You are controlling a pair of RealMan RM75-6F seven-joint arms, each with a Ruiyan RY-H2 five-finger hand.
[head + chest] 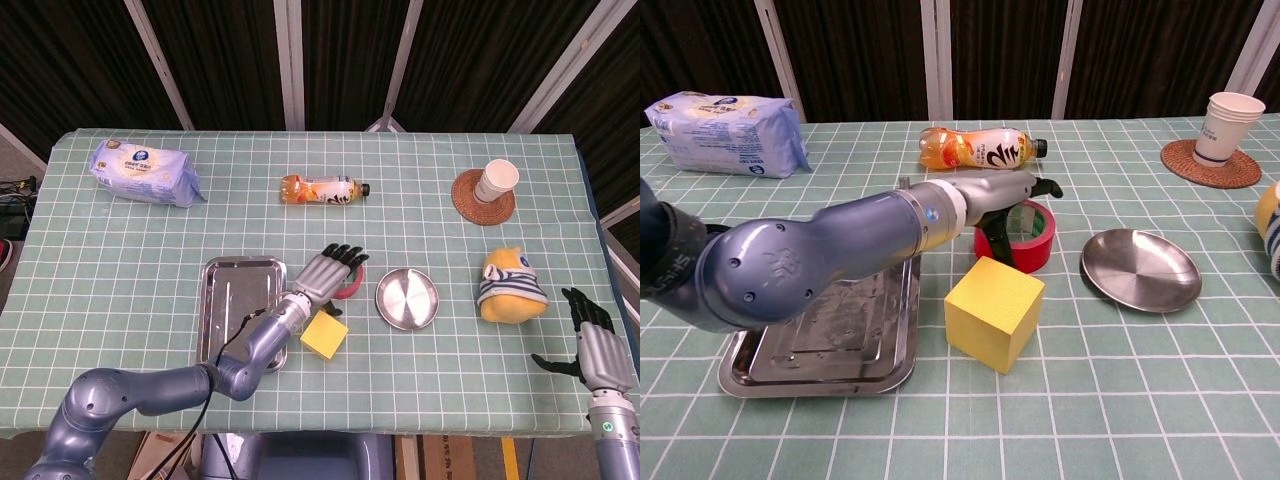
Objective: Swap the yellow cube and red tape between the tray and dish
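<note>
From the head view, the left robot hand [325,272] reaches out over the red tape [350,288], fingers straight and spread, holding nothing, its palm above the tape's near-left edge. The yellow cube [325,333] sits on the bench [120,250] just in front of the tape, between the metal tray [232,300] to the tape's left and the round steel dish [407,298] to its right; neither tray nor dish holds anything. Far right of the tape, at the bench's edge, the right robot hand [590,340] hangs with fingers apart, gripping nothing. Behind the tape lies an orange drink bottle [325,188]; far back-left a blue-and-white wipes pack [143,171], its print too small to read; back-right a paper cup [496,180] on a woven coaster [483,197], and a yellow plush toy [512,287] beyond the dish. Over to the chest view: the left robot hand [1015,198] hovers above the red tape [1028,240], dark fingers extended, thumb pointing down at the roll's near side; whether it touches I cannot tell. The tape's inner core is green with white lettering, unreadable here. The yellow cube [994,312] stands just in front of the tape, tray [770,365] to the left, dish [1140,268] to the right. The bottle [978,149] label shows a large black character, and the wipes pack [728,121] carries a blue round logo.
</note>
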